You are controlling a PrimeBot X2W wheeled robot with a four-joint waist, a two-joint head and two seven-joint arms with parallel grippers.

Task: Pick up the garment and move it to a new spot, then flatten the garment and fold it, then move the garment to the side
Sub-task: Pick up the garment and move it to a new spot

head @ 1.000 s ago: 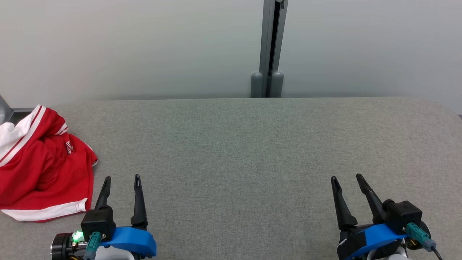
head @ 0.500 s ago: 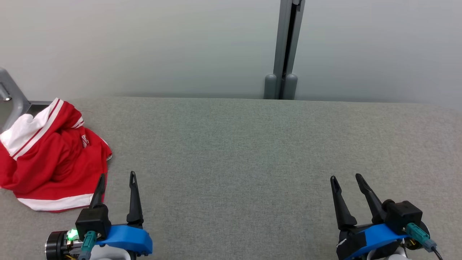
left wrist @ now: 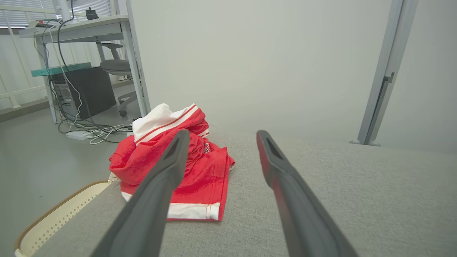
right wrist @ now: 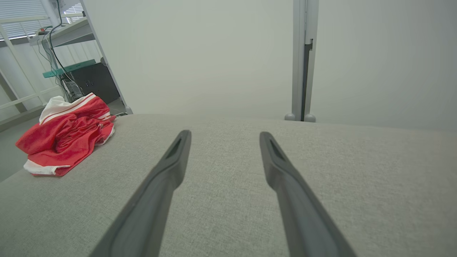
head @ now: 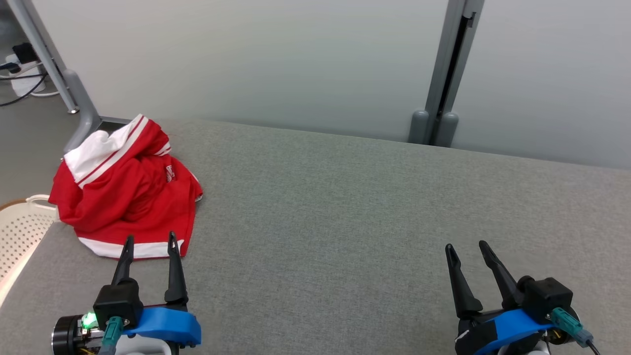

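We are holding the left gripper (head: 148,242) spread and empty at the lower edge of the crumpled red garment (head: 128,190) (white-trimmed) at the head view's left; the right gripper (head: 466,248), likewise spread, is hovering at lower right.

The garment (head: 128,197) is soft red cloth with white trim, the table (head: 345,207) is covered in matt, coarse-woven grey fabric, the basket (head: 19,231) is cream perforated plastic, and the left gripper (head: 150,236) has fingers (left wrist: 282,178) of smooth matt dark plastic.

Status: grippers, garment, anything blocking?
Left gripper open, empty, aimed at red garment. Right gripper open, empty. Garment crumpled at grey table's left end. Nothing blocking.
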